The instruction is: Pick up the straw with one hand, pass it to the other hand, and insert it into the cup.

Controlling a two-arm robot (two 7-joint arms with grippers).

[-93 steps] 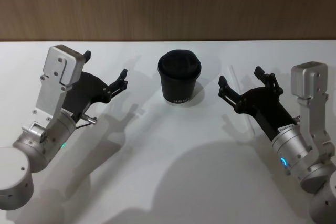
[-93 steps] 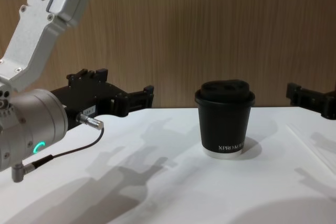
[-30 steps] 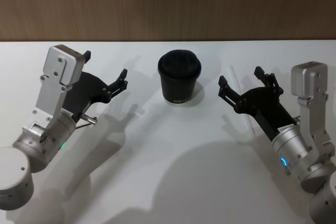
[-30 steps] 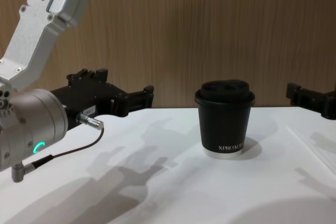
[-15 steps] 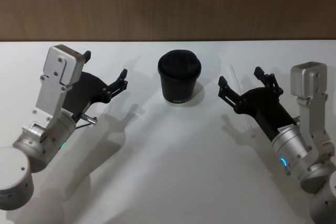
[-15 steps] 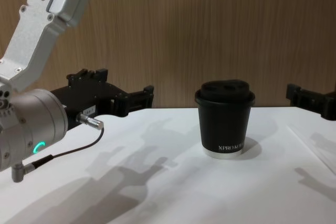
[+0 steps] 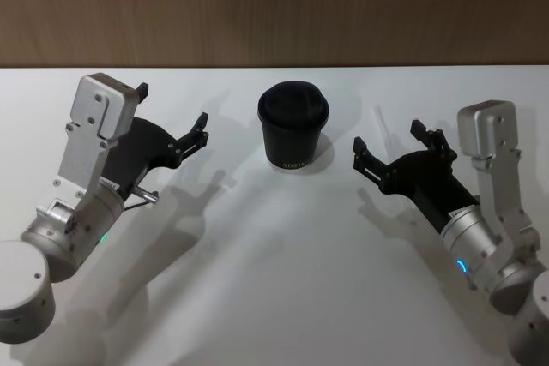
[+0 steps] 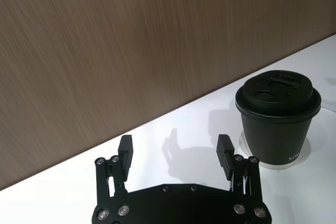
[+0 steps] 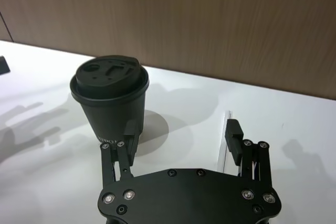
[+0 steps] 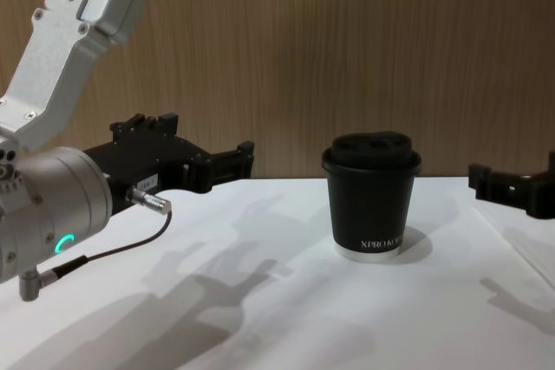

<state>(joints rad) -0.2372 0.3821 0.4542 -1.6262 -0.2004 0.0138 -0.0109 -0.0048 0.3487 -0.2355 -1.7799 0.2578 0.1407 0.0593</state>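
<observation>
**A:** Head view first. What is the container holding?

**B:** The small black paper cup (image 7: 293, 139) with white lettering is standing upright on the white table (image 7: 274, 280). Its black domed lid (image 7: 293, 107) is sitting closed on top, so anything inside is hidden.

**A:** And the straw?

**B:** The long, thin white straw (image 7: 381, 123) is lying flat on the table to the right of the cup, apart from it. The black right gripper (image 7: 388, 134) on its silver wrist is hovering close by it, fingers spread wide and gripping nothing. The black left gripper (image 7: 172, 104) is hovering on the cup's other side, also spread and empty.

**A:** Left wrist view?

**B:** The left gripper (image 8: 175, 142) is pointing towards the brown wooden wall (image 8: 131, 40) with its jaws released. The cup (image 8: 278, 119) is standing off to one side, clear of both fingers.

**A:** Right wrist view?

**B:** The right gripper (image 9: 181, 128) is showing a wide gap between its fingers. The cup (image 9: 110, 103) is standing just beyond one finger. The straw (image 9: 227, 116) is running close along the other finger, on its inner side. Whether it is touching that finger, I cannot tell.

**A:** Chest view?

**B:** The cup (image 10: 371, 201) is standing mid-table with its lid on. The left gripper (image 10: 208, 140) is hanging above the table on the left. The right gripper (image 10: 519, 181) is reaching in low at the right edge, near the cup but not touching it.
</observation>
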